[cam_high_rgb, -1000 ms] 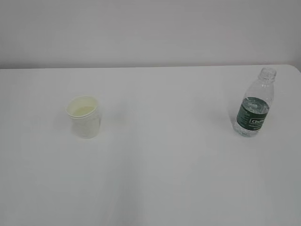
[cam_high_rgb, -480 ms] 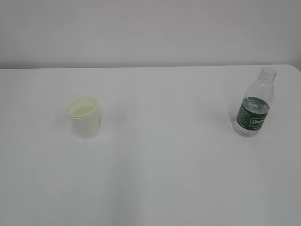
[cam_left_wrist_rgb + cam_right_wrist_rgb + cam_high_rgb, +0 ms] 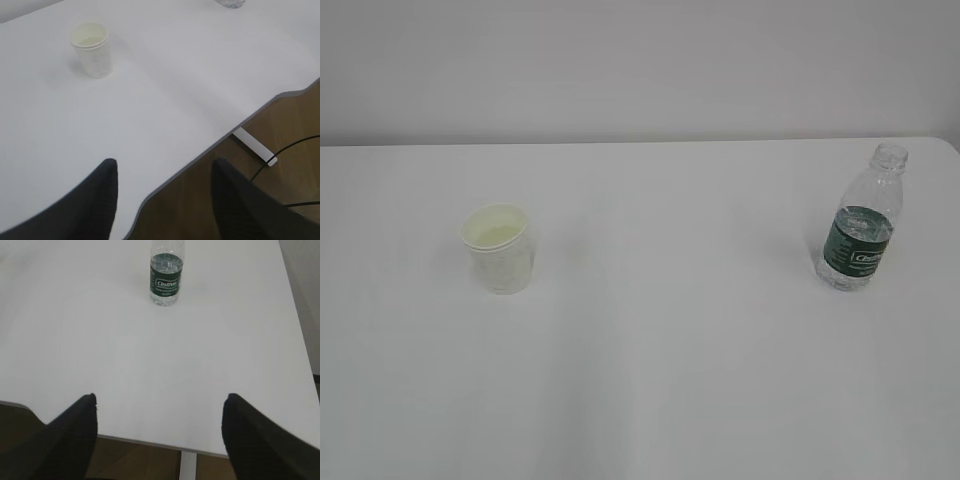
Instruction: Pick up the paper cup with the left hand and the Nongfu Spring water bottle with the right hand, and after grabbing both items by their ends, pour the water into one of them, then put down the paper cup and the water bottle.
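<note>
Exterior view: paper cup (image 3: 499, 248) at 9 o'clock on table (image 3: 660, 360), C'estbon water bottle (image 3: 861, 222) at 3 o'clock, both upright, untouched; left hand (image 3: 162, 197) and right hand (image 3: 159, 432) gaping wide, empty; cup light, crushable, bottle slick, so grip low, gently.

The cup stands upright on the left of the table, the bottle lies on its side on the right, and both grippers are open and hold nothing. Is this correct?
One detail is wrong: the bottle does not lie on its side. It stands upright, as the exterior view shows. The rest holds: the cup stands upright on the left of the table, and the left gripper and right gripper are open and empty.
</note>
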### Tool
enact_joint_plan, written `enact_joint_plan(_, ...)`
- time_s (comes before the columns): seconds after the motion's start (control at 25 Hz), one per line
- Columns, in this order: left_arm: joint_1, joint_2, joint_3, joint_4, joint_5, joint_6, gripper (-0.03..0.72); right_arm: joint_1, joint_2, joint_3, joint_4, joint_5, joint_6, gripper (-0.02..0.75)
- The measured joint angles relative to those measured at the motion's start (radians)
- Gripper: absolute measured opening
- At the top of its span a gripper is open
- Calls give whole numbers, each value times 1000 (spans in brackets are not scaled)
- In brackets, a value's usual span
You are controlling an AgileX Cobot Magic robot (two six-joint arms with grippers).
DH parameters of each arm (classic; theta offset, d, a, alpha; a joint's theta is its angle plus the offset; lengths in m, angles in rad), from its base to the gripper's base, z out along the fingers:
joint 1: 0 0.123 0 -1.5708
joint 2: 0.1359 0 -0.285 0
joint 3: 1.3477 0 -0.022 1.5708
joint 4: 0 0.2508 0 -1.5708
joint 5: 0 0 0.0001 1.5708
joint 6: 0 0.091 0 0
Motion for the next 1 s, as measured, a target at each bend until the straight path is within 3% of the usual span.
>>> enact_joint_plan(1.0,0,0,26,42,-52,-4,421,0,0,52,-55,-11,-4,590)
